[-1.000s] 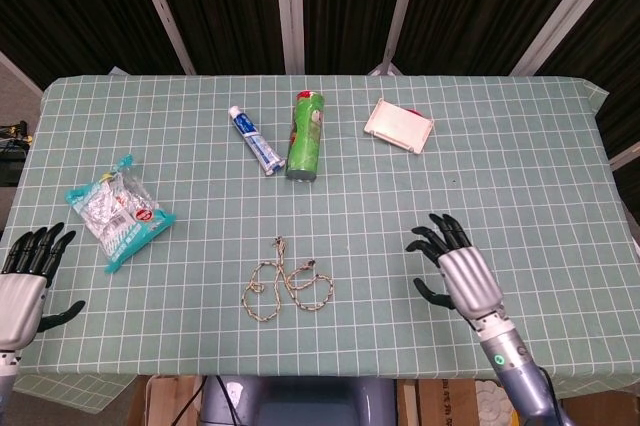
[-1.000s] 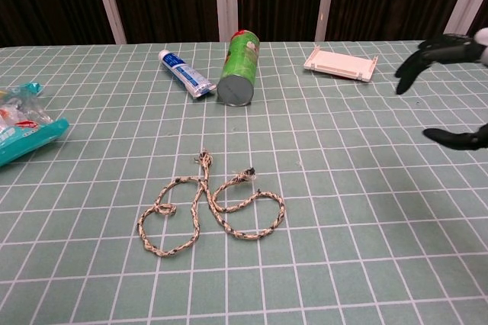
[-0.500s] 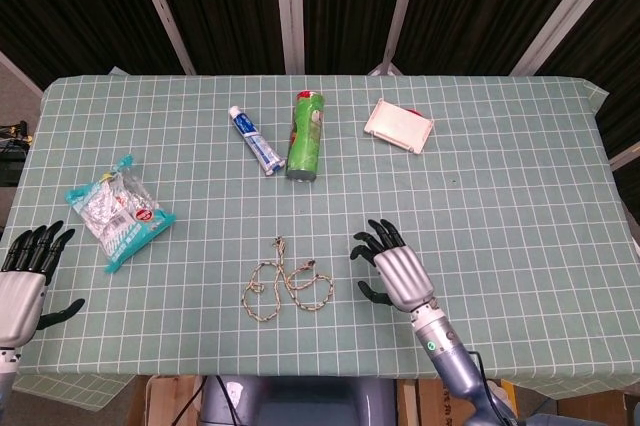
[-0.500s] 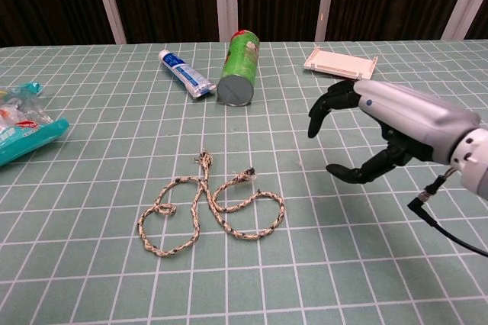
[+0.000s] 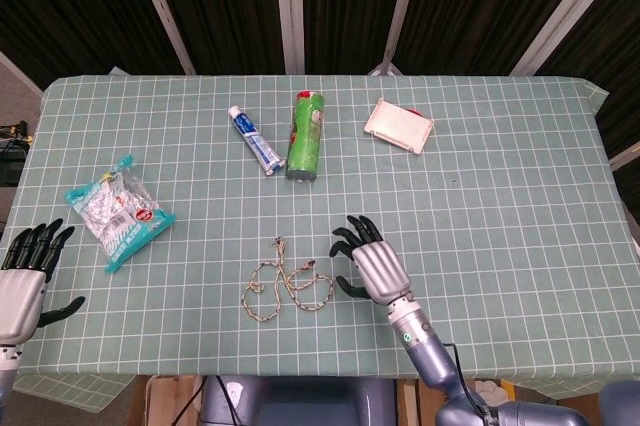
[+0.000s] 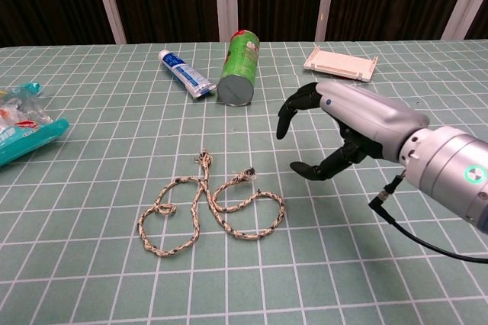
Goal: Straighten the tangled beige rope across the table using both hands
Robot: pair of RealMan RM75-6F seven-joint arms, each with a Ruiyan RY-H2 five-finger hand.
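Task object: the tangled beige braided rope (image 5: 287,286) lay in loose loops on the green checked cloth surface (image 5: 500,176), near the front edge and slightly left of centre.
Rope layout: two frayed ends pointed away from the robot, one near the middle of the tangle, one further right; the loops spread mainly left to right, so the long axis ran roughly across the surface.
Right hand: the silver-backed right hand (image 6: 343,130) with black fingers (image 6: 293,107) hovered just to the right of the rope, apart from it.
Right hand state: fingers spread wide, thumb set below and opposite them, nothing held.
Direction from fingers to rope: the rope's right loop lay to the left of the fingertips and lower, toward the robot in the chest view.
Left hand: the left hand (image 5: 25,281) sat at the front left corner of the surface, well apart from the rope.
Left hand state: fingers extended and apart, nothing held.
Nearer hand: the right hand, by a clear margin.
Judged step: approach to a first grasp; no rope end was yet touched.
Judged requirement: the right hand needed to travel left and down onto the right loop or the middle frayed end; the left hand needed a long reach inward to the left loop.
Judged risk: a thin, limp rope lying flat could slip under wide fingers.
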